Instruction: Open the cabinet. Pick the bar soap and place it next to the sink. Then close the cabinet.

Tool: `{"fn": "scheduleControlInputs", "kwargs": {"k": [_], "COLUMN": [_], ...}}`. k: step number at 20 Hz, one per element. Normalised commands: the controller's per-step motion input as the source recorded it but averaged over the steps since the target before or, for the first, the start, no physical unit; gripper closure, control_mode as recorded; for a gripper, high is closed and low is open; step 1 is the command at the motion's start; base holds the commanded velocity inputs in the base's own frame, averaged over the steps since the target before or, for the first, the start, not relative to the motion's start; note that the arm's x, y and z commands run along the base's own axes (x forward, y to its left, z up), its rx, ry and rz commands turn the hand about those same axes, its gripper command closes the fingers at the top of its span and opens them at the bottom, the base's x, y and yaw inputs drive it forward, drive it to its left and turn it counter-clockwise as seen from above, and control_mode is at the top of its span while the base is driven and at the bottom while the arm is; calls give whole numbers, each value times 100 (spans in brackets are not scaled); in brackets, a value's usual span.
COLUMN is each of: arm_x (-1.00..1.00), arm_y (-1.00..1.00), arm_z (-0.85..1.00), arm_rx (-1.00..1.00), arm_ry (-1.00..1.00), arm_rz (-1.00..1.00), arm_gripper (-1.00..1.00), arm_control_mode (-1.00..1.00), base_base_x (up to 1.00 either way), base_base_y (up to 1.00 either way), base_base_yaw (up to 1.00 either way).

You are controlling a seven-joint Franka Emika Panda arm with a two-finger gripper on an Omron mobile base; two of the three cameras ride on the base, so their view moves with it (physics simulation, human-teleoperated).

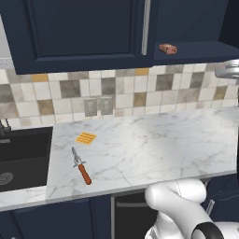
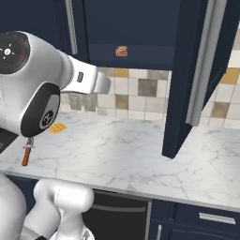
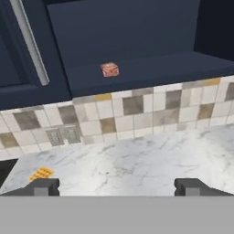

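Navy cabinet (image 2: 187, 79) stands open; soap (image 3: 109, 69) sits on its shelf, ungrasped. Gripper (image 3: 117, 186) spread, empty. Fetching, placing by sink (image 1: 18, 158), closing remain.

White arm (image 2: 70, 77) raised and reaching forward, jaws spread wide, holding nothing
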Motion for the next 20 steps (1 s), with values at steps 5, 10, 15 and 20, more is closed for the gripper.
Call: {"fn": "scheduleControlInputs", "kwargs": {"k": [5, 10, 15, 20], "arm_x": [60, 97, 64, 35], "arm_y": [0, 0, 0, 0], "arm_z": [1, 1, 19, 11], "arm_rx": [-13, -2, 0, 0], "arm_ry": [2, 0, 3, 6], "arm_rz": [10, 7, 2, 0], "arm_gripper": [-100, -100, -100, -100], "arm_control_mode": [-100, -100, -100, -100], "base_base_x": [0, 0, 0, 0], "base_base_y": [0, 0, 0, 0], "base_base_yaw": [0, 0, 0, 0]}}
